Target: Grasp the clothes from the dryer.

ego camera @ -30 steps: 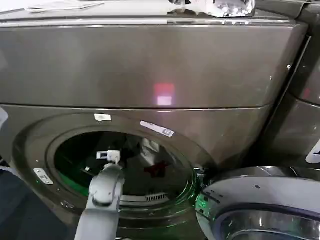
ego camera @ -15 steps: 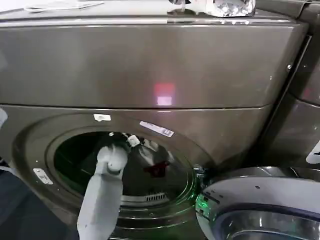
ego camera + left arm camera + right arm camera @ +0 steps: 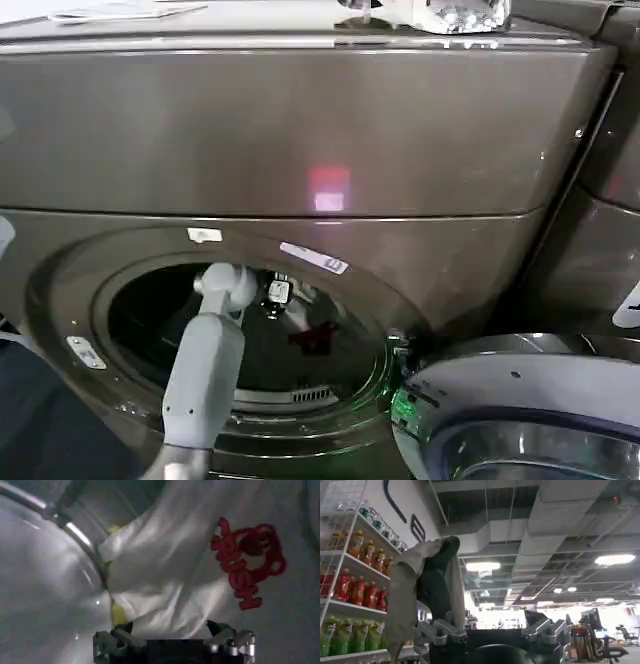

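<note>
Plainly red "CRUSH" — white clothes [image 3: 170, 575].

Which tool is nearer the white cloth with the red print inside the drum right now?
Left. The left tool is inside the bronze-grey dryer, open, just short of the white red-printed clothes. The right tool points up toward the ceiling.

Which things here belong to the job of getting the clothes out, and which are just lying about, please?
Job:
- clothes, white with red print
- dryer, door open
- left gripper, open inside the drum

Lying about:
- crinkled clear wrapper on the dryer top
- neighbouring machine
</note>
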